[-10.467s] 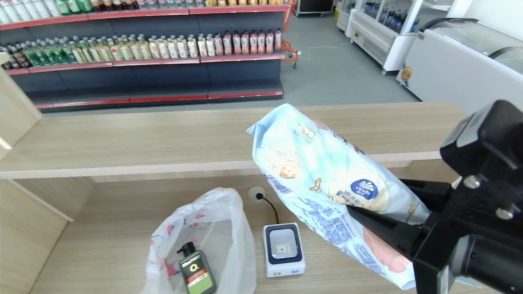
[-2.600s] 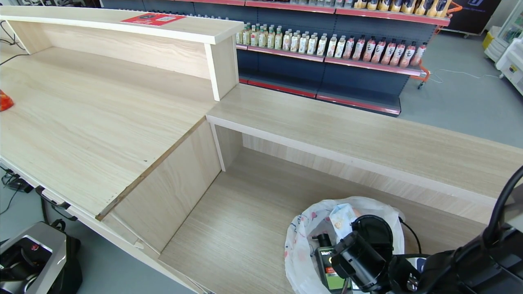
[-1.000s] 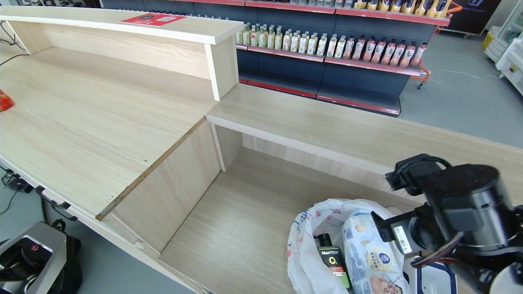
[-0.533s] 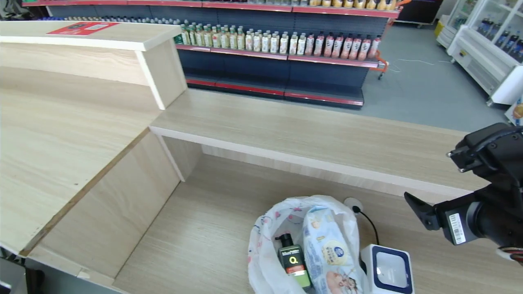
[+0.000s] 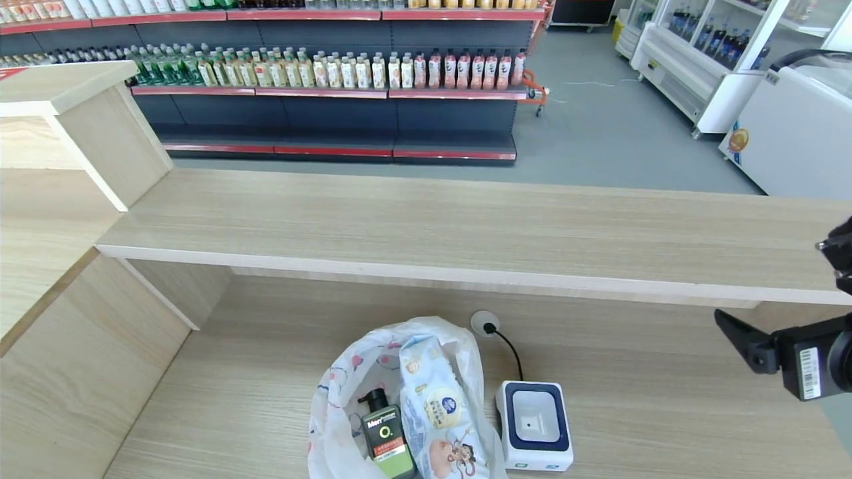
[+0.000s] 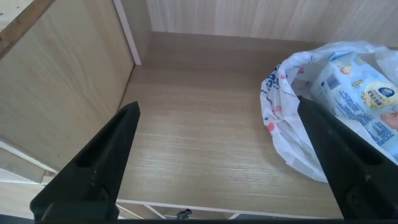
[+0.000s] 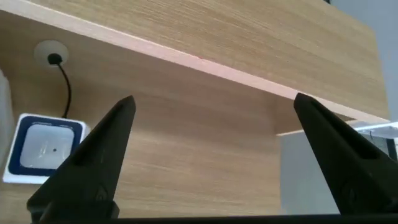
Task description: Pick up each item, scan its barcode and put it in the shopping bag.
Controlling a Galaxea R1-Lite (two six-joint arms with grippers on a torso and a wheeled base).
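Observation:
The white printed shopping bag (image 5: 336,406) stands on the lower counter, and in it lie a green pump bottle (image 5: 387,440) and a light blue tissue pack (image 5: 436,416). Touching the bag's right side is the white and navy barcode scanner (image 5: 534,424). My right gripper (image 7: 214,102) is open and holds nothing, hanging above the counter to the right of the scanner (image 7: 42,151); one of its fingers (image 5: 735,330) shows at the head view's right edge. My left gripper (image 6: 217,109) is open, with bare counter under it and the bag (image 6: 287,118) and tissue pack (image 6: 360,99) off to one side.
A raised wooden ledge (image 5: 466,233) runs along the back of the lower counter (image 5: 665,412). The scanner's black cable (image 5: 509,349) leads to a port in the counter. A higher counter section (image 5: 40,226) stands at the left. Drink shelves and freezers are behind.
The tissue pack, once held in my right gripper, now lies in the bag. The right gripper has let go and drawn back to the right. The head camera has swung round.

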